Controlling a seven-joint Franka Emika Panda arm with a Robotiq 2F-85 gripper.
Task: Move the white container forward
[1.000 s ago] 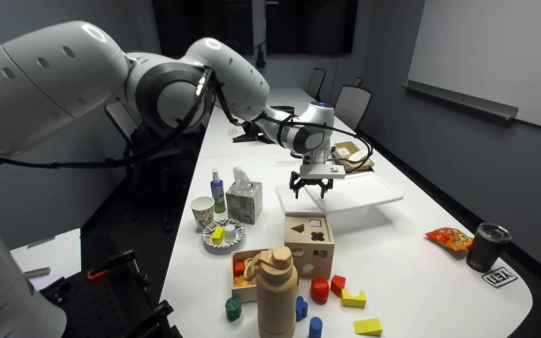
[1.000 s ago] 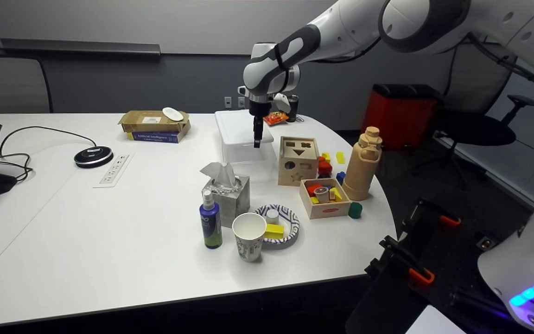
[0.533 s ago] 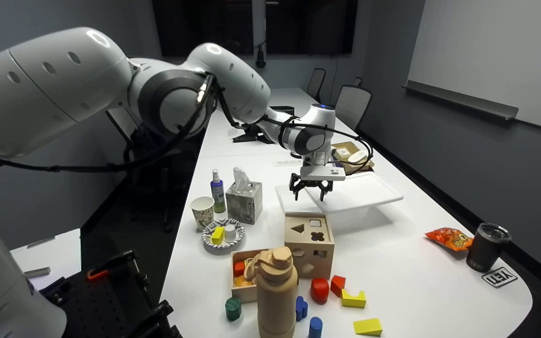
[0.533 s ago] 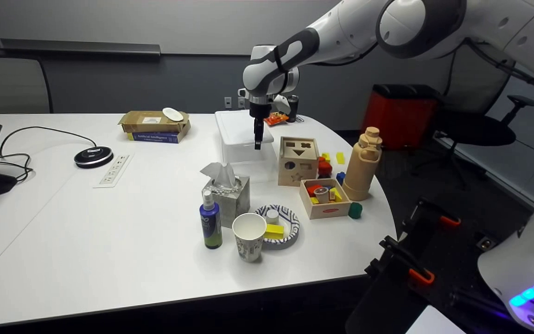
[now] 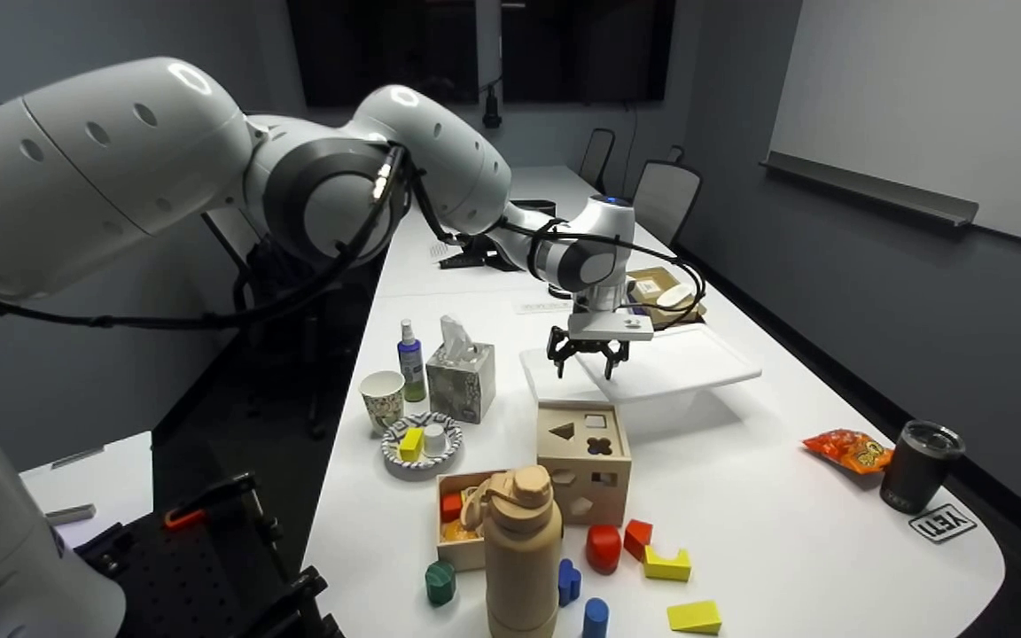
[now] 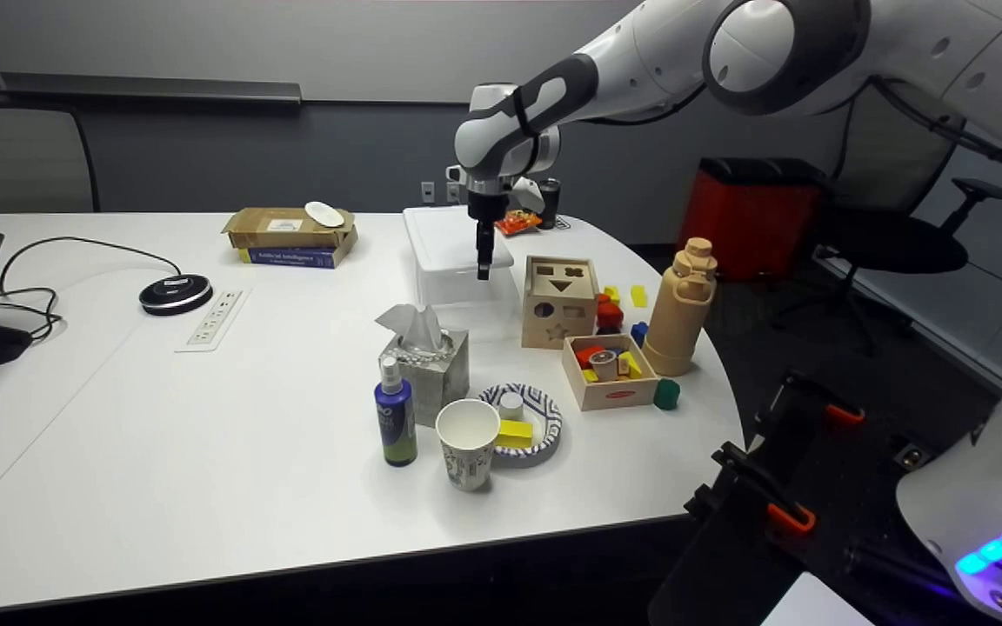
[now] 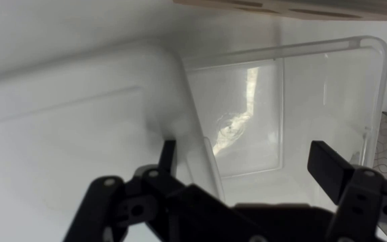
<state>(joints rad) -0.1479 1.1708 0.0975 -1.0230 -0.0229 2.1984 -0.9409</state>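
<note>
The white container is a large, low rectangular box with a flat white top. In an exterior view it stands behind the shape-sorter cube. Its white top fills the left of the wrist view. My gripper is open and empty, fingers pointing down at the container's edge. In the wrist view my gripper has one fingertip over the white top's edge and the other over a see-through tub beside or below it. I cannot tell whether any fingertip touches. The gripper also shows side-on.
The wooden shape-sorter cube stands close to the container. A tissue box, spray bottle, paper cup and patterned plate stand nearby. A tan bottle, loose blocks, an orange bag and black tumbler are also there.
My arm and gripper have lowered very slightly over the container's edge. The gripper stays open, and the container has not visibly moved.
</note>
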